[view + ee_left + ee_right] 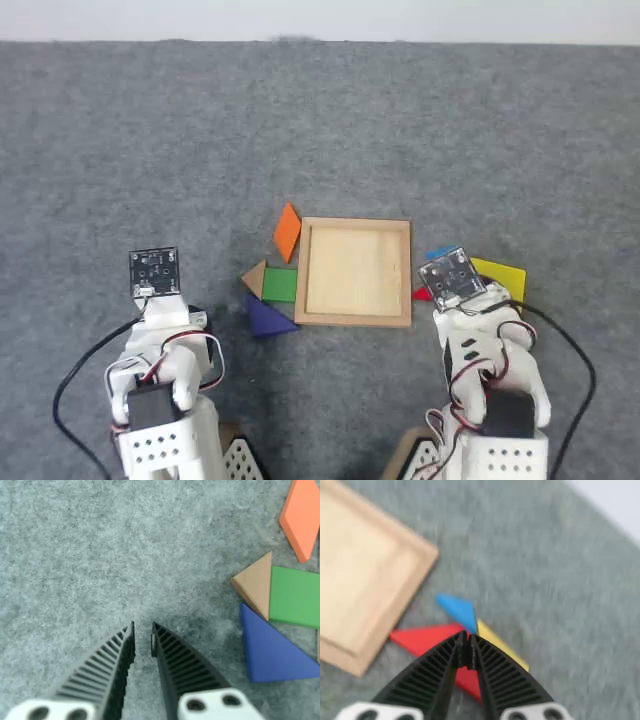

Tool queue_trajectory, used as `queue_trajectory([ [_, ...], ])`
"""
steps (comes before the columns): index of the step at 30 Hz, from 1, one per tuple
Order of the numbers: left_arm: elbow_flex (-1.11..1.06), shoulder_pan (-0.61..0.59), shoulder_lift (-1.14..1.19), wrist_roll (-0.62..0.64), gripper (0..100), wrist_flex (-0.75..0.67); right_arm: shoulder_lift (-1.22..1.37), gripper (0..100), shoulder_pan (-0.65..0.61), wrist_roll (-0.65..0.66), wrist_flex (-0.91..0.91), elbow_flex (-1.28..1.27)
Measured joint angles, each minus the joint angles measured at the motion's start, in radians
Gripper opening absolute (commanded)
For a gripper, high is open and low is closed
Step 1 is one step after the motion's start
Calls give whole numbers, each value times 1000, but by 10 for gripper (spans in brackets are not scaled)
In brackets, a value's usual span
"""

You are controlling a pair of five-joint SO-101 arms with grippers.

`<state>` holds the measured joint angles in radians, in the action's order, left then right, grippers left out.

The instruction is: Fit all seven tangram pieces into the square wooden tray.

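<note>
Grey mat: covers the whole table; everything lies on it.
Square wooden tray: flat in the middle of the mat between the two arms, with no piece inside it; one corner also shows in the right wrist view.
Left arm: stands on the mat well to the left of the tray and apart from the pieces.
Right arm: its wrist hangs over the pieces just right of the tray.
Left gripper: fingers parted by a narrow gap, nothing between them, over bare mat near the left-hand pieces.
Right gripper: fingertips pressed together with nothing held, over the spot where the red, light blue and yellow pieces meet.
Yellow piece: right of the tray, partly hidden by the right wrist.
Dark blue triangle: off the tray's near left corner, just below the green square.
Red triangle: beside the tray's right rim, partly under the right gripper.
Green square: just beside the tray's left rim.
Orange parallelogram: off the tray's far left corner, tilted.
Tan triangle: touching the green square's left edge.
Light blue triangle: between the tray and the yellow piece, its tip at the gripper's tips.
</note>
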<state>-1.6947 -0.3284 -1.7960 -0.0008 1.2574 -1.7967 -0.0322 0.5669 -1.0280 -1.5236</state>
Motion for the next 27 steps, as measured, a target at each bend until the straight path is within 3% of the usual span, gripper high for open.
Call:
queue_trajectory([
  [3, 0, 0, 0, 0, 50, 0, 15, 129, -37, -2, -2, 58],
  [8, 0, 0, 0, 0, 50, 0, 290, 129, -37, -80, 21, 167],
  [15, 0, 0, 0, 0, 50, 0, 845, 133, -37, -150, 31, 499],
  [21, 0, 0, 0, 0, 50, 0, 1364, 134, -41, -204, -110, 818],
  [23, 0, 0, 0, 0, 50, 0, 1528, 135, -48, -170, -166, 913],
  [27, 0, 0, 0, 0, 50, 0, 1761, 180, -57, 32, -256, 1042],
])
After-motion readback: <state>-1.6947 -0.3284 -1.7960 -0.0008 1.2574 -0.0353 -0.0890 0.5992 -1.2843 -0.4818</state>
